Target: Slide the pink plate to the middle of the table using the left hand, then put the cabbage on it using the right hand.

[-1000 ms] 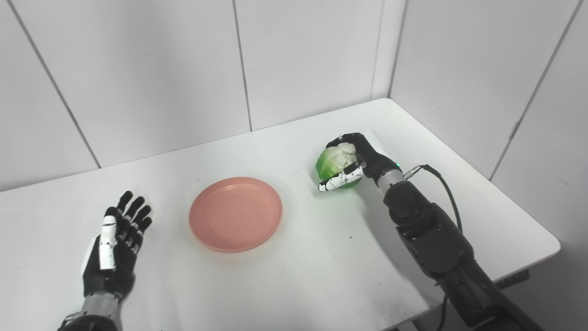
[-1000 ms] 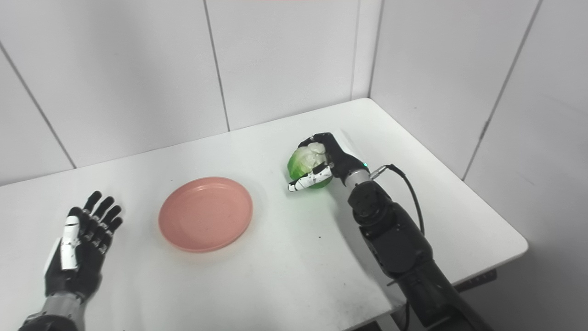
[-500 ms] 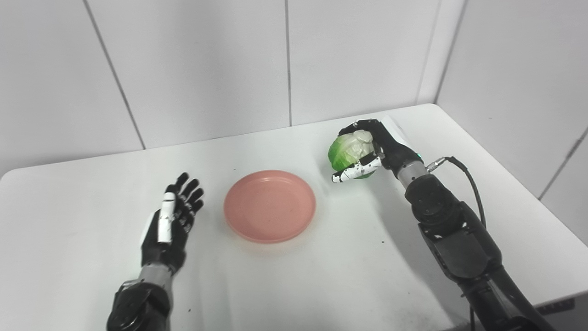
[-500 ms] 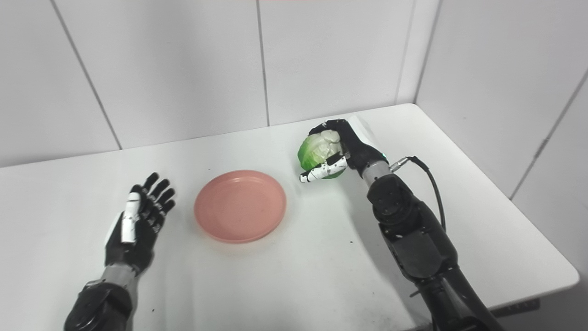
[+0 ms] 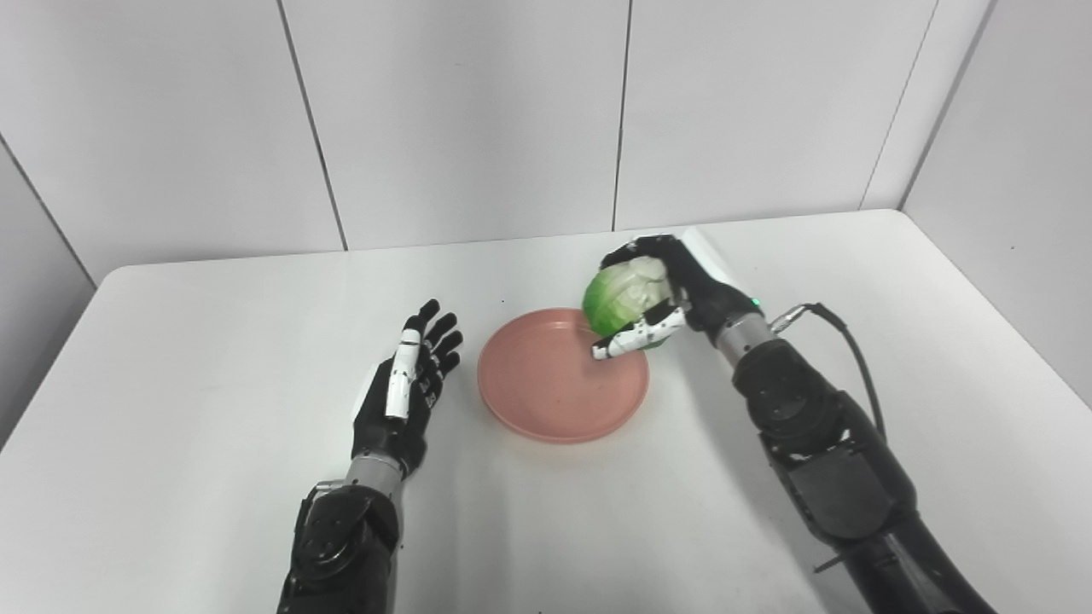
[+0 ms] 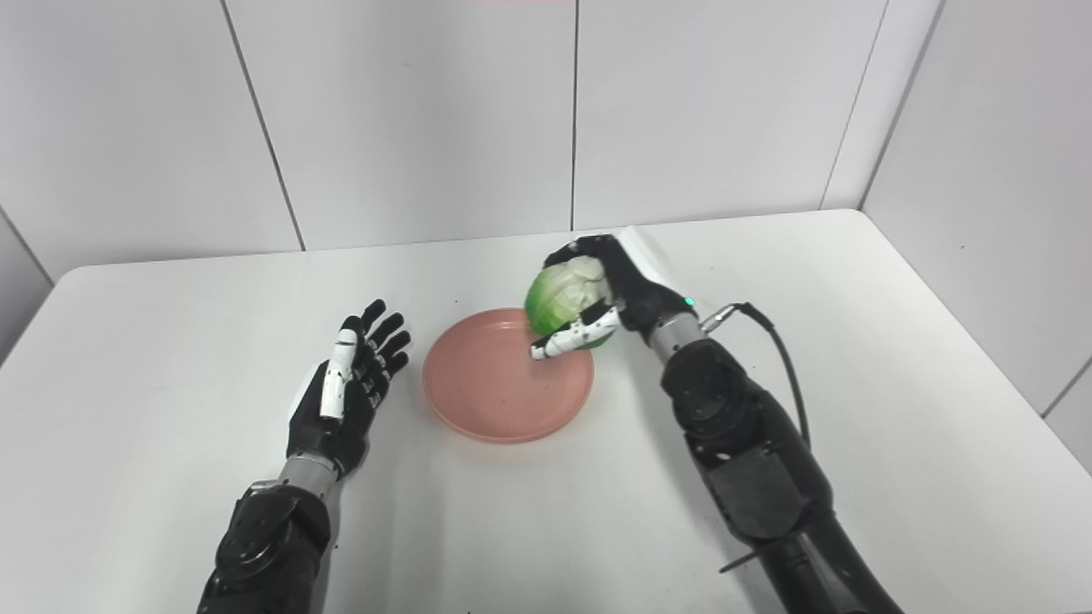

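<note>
At nine o'clock my left hand (image 5: 401, 401) rests with fingers spread, holding nothing. The round pink plastic plate (image 5: 550, 396) sits centred; sliding looks done. At its two o'clock rim, my right hand (image 5: 682, 294) grips the green cabbage head (image 5: 618, 298), unreleased.

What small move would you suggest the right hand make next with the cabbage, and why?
Probably carry it a little further toward the plate's middle, then lower it. The right hand holds the cabbage only over the far right rim of the pink plate, apparently above it rather than resting on it. The left hand lies open beside the plate, out of the way.
</note>
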`<move>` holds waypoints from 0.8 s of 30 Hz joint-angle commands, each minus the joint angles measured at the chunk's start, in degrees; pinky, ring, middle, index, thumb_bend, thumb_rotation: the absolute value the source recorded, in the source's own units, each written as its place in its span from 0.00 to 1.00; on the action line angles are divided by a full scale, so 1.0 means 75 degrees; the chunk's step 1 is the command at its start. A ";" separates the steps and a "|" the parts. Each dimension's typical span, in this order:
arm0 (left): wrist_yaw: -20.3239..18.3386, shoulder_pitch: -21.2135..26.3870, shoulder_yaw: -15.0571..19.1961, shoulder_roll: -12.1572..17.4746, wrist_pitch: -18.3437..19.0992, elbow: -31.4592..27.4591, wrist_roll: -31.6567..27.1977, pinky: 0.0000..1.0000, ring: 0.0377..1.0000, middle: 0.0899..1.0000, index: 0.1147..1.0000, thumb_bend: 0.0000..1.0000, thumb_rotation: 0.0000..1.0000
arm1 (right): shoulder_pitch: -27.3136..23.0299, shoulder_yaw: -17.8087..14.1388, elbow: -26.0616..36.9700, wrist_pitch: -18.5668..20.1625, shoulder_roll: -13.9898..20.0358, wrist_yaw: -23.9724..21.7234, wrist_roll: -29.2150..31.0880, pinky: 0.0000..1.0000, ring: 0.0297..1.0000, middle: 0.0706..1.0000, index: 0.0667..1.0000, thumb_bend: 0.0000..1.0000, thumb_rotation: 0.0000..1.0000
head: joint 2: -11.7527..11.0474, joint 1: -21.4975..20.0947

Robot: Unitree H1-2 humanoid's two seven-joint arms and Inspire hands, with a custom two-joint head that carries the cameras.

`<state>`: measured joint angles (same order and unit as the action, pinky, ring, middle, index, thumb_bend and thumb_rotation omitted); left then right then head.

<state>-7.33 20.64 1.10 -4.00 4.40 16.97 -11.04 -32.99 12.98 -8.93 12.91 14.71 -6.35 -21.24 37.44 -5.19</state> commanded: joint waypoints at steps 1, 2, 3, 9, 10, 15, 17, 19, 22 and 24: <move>0.0098 0.0075 -0.0060 -0.0065 0.0166 -0.0153 0.0075 0.94 0.92 0.92 0.92 0.46 1.00 | -0.0430 0.0011 0.0053 -0.0405 -0.0048 0.0074 -0.0103 0.40 0.39 0.45 0.49 0.52 0.00 | 0.0010 0.0021; 0.0113 0.0075 -0.0062 -0.0077 0.0194 -0.0170 0.0087 0.94 0.92 0.92 0.92 0.46 1.00 | -0.0444 0.0041 0.0015 -0.0417 -0.0093 0.0071 -0.0108 0.41 0.38 0.45 0.50 0.51 0.00 | 0.0010 0.0021; 0.0134 0.0078 -0.0064 -0.0093 0.0210 -0.0179 0.0103 0.94 0.92 0.92 0.92 0.46 1.00 | -0.0471 0.0086 -0.0053 -0.0472 -0.0150 0.0071 -0.0109 0.41 0.38 0.45 0.50 0.51 0.00 | 0.0033 0.0031; 0.0199 0.0090 -0.0063 -0.0184 0.0301 -0.0246 0.0089 0.93 0.92 0.91 0.91 0.46 1.00 | -0.0626 0.0332 -0.0448 -0.0719 -0.0378 0.0085 -0.0204 0.42 0.38 0.45 0.50 0.51 0.00 | 0.0125 0.0127; 0.0210 0.0093 -0.0068 -0.0196 0.0312 -0.0255 0.0091 0.93 0.92 0.91 0.91 0.46 1.00 | -0.0647 0.0347 -0.0508 -0.0735 -0.0427 0.0075 -0.0198 0.41 0.38 0.45 0.50 0.51 0.00 | 0.0130 0.0132; 0.0300 0.0086 -0.0149 -0.0245 0.0403 -0.0348 0.0192 0.92 0.91 0.91 0.91 0.45 1.00 | -0.0738 0.0488 -0.0848 -0.0980 -0.0627 0.0137 -0.0288 0.40 0.37 0.45 0.49 0.51 0.00 | 0.0190 0.0204; 0.0325 0.0083 -0.0168 -0.0260 0.0433 -0.0377 0.0236 0.91 0.91 0.91 0.91 0.45 1.00 | -0.0757 0.0519 -0.0962 -0.1068 -0.0672 0.0138 -0.0314 0.41 0.37 0.45 0.49 0.51 0.00 | 0.0210 0.0213; 0.0340 0.0084 -0.0181 -0.0271 0.0469 -0.0402 0.0251 0.90 0.91 0.91 0.91 0.45 1.00 | -0.0773 0.0547 -0.1090 -0.1173 -0.0726 0.0138 -0.0334 0.39 0.37 0.46 0.51 0.51 0.00 | 0.0229 0.0218; 0.0356 0.0084 -0.0200 -0.0271 0.0505 -0.0430 0.0263 0.90 0.91 0.91 0.91 0.46 1.00 | -0.0767 0.0615 -0.1183 -0.1261 -0.0771 0.0129 -0.0416 0.39 0.37 0.46 0.50 0.51 0.00 | 0.0252 0.0222; 0.0367 0.0083 -0.0219 -0.0262 0.0516 -0.0447 0.0278 0.90 0.91 0.91 0.91 0.46 1.00 | -0.0755 0.0693 -0.1247 -0.1373 -0.0774 0.0155 -0.0515 0.40 0.37 0.45 0.50 0.51 0.00 | 0.0264 0.0225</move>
<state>-4.87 20.51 -0.19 -5.48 8.04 14.71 -9.55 -35.40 18.06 -19.19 6.46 9.14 -6.30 -24.59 39.37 -3.52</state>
